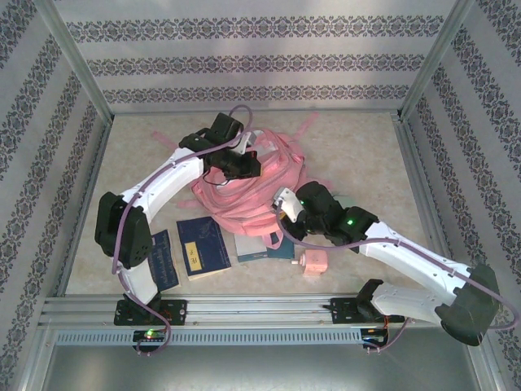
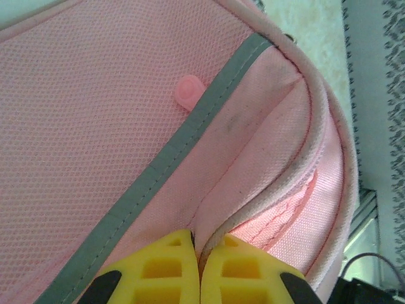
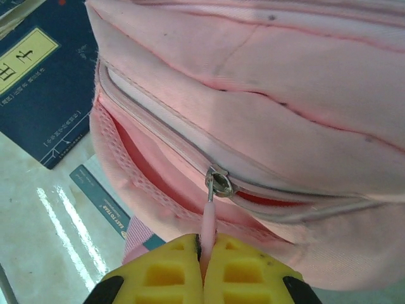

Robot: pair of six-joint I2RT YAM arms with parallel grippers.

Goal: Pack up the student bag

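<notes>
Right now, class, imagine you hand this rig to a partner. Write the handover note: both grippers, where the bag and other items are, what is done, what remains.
Left gripper: shut, pinching a fold of the student bag.
Right gripper: shut on the pink zip pull.
Bag lies mid-table; its zip gapes, bright lining showing.
Done: bag braced, pull in hand.
Left: probably finish unzipping, then pack. The blue book, the books beside it and the small pink object lie outside, near the arm bases.
</notes>
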